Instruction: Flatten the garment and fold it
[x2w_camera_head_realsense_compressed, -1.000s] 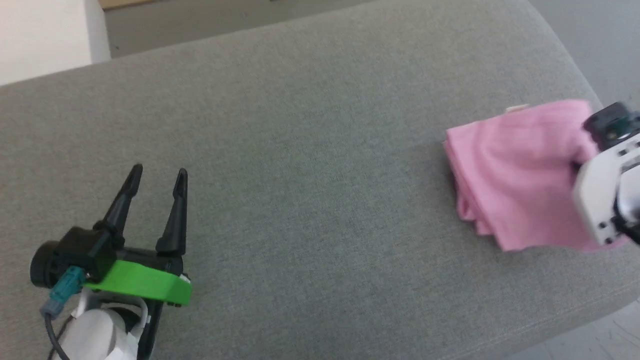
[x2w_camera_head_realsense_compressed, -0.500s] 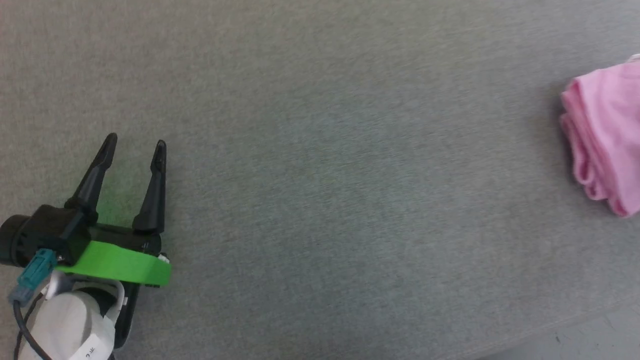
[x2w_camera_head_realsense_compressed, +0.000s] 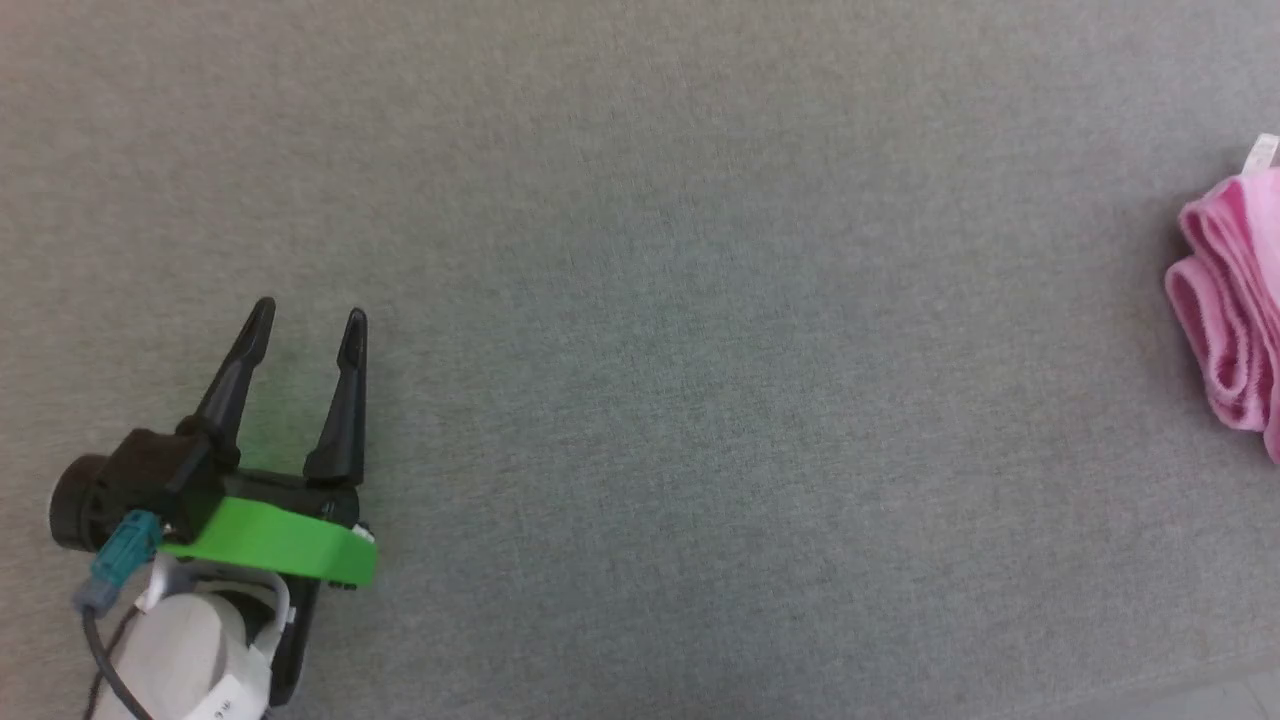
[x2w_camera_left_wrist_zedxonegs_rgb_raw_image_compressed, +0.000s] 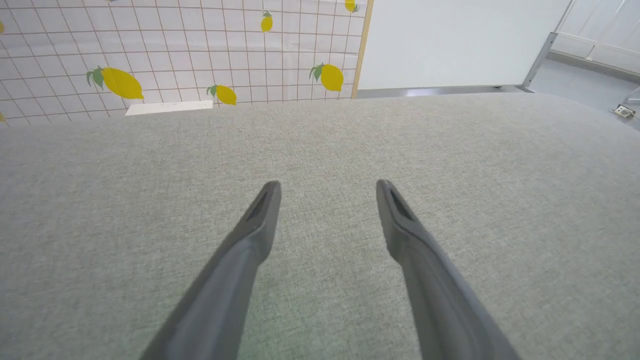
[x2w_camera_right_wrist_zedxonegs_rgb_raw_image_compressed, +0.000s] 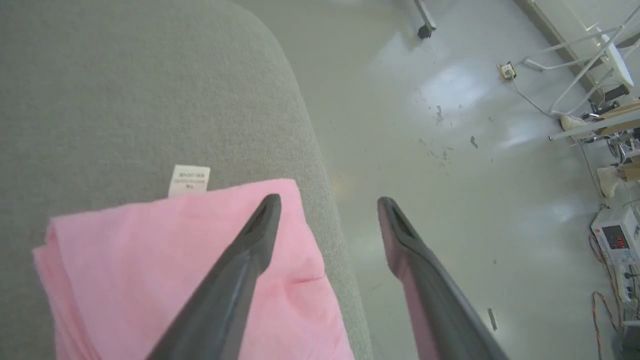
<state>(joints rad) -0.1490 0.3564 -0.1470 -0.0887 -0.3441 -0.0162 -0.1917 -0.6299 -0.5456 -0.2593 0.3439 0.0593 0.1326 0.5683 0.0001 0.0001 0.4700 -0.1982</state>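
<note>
As the garment (x2w_camera_right_wrist_zedxonegs_rgb_raw_image_compressed: 125, 250) is lying folded, seemingly released, the right end effector (x2w_camera_right_wrist_zedxonegs_rgb_raw_image_compressed: 327, 200) is hovering over it, the left end effector (x2w_camera_head_realsense_compressed: 308, 312) well apart, both spread.

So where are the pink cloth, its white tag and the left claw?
garment (x2w_camera_right_wrist_zedxonegs_rgb_raw_image_compressed: 125, 260): right wrist view, middle of the pink top layer.
white tag (x2w_camera_right_wrist_zedxonegs_rgb_raw_image_compressed: 189, 180): right wrist view, the tag's centre.
left gripper (x2w_camera_head_realsense_compressed: 310, 310): head view, midway between its open fingertips.

A light pink garment (x2w_camera_right_wrist_zedxonegs_rgb_raw_image_compressed: 125, 260), folded into a soft layered stack, lies flat near the rounded edge of a grey fabric surface (x2w_camera_right_wrist_zedxonegs_rgb_raw_image_compressed: 125, 100), its small white tag (x2w_camera_right_wrist_zedxonegs_rgb_raw_image_compressed: 189, 180) poking out.
</note>
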